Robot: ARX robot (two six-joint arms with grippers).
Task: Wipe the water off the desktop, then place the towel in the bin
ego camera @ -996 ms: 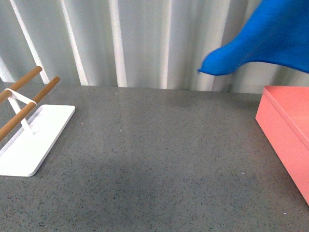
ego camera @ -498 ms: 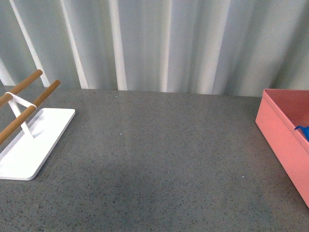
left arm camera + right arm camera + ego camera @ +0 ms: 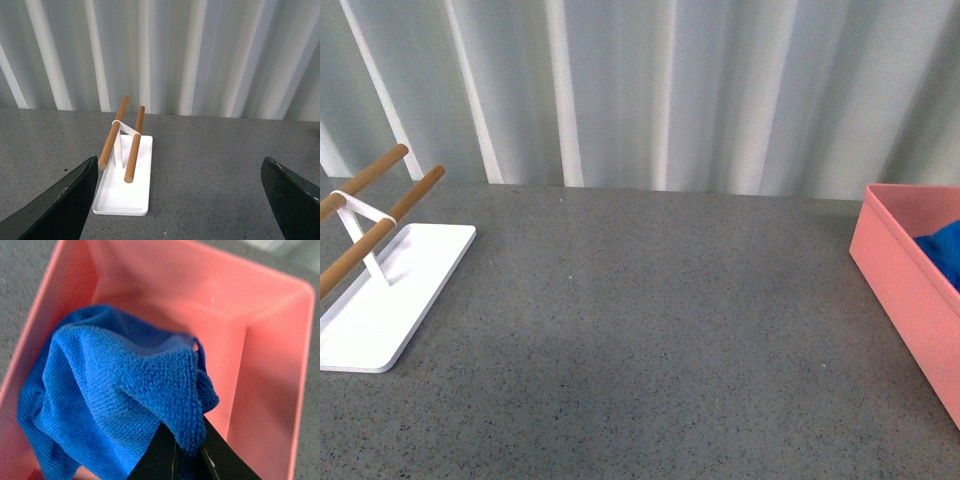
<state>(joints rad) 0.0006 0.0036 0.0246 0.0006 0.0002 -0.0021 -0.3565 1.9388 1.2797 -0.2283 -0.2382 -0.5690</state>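
Right end effector [image 3: 187,452] pinches a fold of the blue towel [image 3: 115,405], which sits bunched inside the pink bin [image 3: 260,365] on the grey table [image 3: 640,330]. Left end effector [image 3: 180,200] is spread wide with nothing in it, above the table near a white tray [image 3: 125,192] with two wooden rods.

You had the grey speckled desktop [image 3: 650,330] stretching wide across the front view, backed by pale ribbed panels [image 3: 650,90]. At your far left sat a white tray [image 3: 380,300] with two wooden rods [image 3: 380,200] slanting above it on a white stand. At your far right the pink bin [image 3: 905,280] was cut off by the frame edge, and a patch of the blue towel [image 3: 945,250] showed inside it, above the near wall.
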